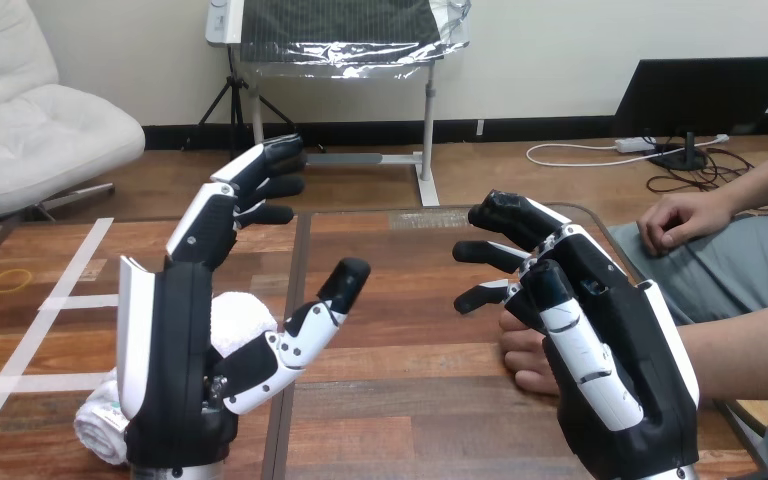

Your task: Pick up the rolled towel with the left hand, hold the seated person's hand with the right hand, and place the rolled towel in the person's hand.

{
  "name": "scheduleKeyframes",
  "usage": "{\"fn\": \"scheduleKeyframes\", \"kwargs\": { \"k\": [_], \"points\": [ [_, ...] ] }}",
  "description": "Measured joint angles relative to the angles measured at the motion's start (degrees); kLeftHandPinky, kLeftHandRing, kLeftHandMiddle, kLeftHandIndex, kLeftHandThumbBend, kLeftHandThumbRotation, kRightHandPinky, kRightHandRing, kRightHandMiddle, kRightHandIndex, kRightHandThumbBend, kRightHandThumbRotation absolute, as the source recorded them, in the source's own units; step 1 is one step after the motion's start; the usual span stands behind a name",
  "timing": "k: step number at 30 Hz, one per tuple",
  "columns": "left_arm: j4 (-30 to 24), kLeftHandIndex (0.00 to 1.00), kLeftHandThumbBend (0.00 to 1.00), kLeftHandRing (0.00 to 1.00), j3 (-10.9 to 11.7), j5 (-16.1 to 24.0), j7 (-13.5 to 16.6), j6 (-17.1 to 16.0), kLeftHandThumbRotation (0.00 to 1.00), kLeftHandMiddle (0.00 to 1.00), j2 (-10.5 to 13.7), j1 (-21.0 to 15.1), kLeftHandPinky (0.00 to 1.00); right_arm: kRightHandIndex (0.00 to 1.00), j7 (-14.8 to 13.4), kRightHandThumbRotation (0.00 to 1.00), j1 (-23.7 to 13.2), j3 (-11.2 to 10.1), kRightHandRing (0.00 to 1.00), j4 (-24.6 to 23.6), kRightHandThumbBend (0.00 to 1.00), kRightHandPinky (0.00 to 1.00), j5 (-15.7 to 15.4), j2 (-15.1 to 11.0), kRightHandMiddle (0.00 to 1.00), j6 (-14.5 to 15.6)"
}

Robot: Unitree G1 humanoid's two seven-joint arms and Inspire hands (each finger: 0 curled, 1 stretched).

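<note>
1. A wooden table (400,300) is seen from above and behind two raised robot hands. Its far edge runs across the middle of the view, and its far right corner is rounded.
2. Open wood is left in the middle of the table, between the two hands and on to the far edge.
3. White tape lines (60,300) are laid across the table's left part, and a small yellow ring (10,281) lies flat near the left edge, well apart from both hands.
4. The left hand (175,350) is held upright above the near left of the table, with its fingers bent and partly spread, its thumb angled toward the centre, and nothing gripped.
5. The rolled towel (235,320), white, lies on the table behind and below the left hand. It is partly hidden by the palm, with one end showing at the hand's left and the other beside the thumb. Whether it is touched cannot be told.
6. The right hand (610,350) is raised at the near right, its fingers loosely extended toward the centre and closed on nothing.
7. The person's hand (525,350) rests on the table just behind and under the right hand. Contact between them cannot be made out.
8. The person's other hand (682,220) is kept loosely curled beyond the table's right edge, well apart from both robot hands.
</note>
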Motion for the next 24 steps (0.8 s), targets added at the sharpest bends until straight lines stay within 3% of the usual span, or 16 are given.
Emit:
{"fn": "scheduleKeyframes", "kwargs": {
  "k": [24],
  "points": [
    [0.1, 0.77, 0.65, 0.73, -0.1, -0.1, -1.0, 0.0, 0.32, 0.77, 0.0, 0.0, 0.64, 0.76, -0.7, 0.54, 0.0, 0.1, 0.71, 0.0, 0.49, 0.53, -0.5, 0.0, 0.79, 0.0]
  ]
}}
